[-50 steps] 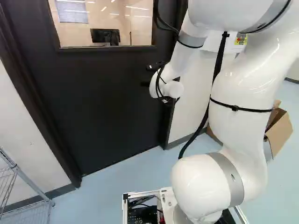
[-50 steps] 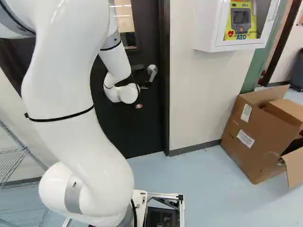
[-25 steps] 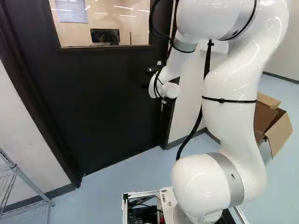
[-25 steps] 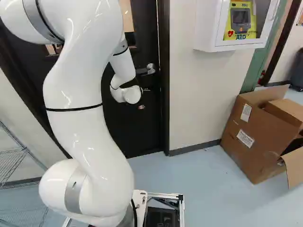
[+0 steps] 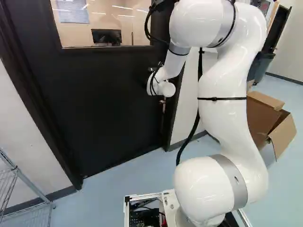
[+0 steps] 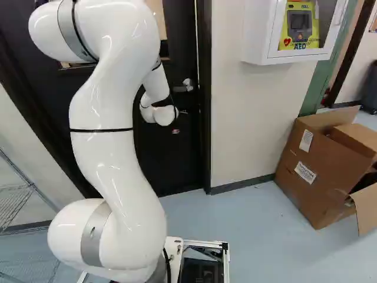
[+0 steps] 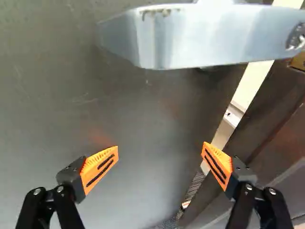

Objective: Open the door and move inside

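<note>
Handle, on the door: just above the gripper, apart from its fingers. The gripper is released, fingers spread with nothing between them, orange pads facing each other before the door. A pale strip runs between door and frame, to the gripper's right. Window: higher than the gripper, to its left. Wall cabinet: right of the gripper. Box: right and lower. Wire rack: left, lower.
</note>
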You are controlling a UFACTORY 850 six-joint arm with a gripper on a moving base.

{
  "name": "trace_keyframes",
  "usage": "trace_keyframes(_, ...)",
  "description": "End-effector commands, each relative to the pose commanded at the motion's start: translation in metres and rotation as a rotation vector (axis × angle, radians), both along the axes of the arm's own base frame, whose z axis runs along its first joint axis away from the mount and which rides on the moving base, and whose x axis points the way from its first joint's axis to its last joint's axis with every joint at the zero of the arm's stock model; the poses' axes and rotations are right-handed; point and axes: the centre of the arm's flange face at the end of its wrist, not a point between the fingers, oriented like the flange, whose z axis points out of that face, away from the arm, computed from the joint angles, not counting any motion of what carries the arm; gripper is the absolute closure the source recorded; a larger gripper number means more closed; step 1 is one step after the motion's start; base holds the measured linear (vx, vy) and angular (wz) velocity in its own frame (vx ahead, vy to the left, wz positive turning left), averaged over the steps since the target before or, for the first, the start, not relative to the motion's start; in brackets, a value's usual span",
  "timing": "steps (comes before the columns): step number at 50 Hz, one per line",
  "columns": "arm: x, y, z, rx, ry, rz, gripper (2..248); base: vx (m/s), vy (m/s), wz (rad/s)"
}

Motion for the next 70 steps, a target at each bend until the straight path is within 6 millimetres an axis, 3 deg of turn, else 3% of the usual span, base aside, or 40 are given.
trace_keyframes(25,0.047,0.017,-0.009,0.038,-0.014,-0.038,3,0.000,0.000,0.000)
trace_keyframes(70,0.126,0.067,-0.026,0.048,-0.089,0.024,3,0.000,0.000,0.000)
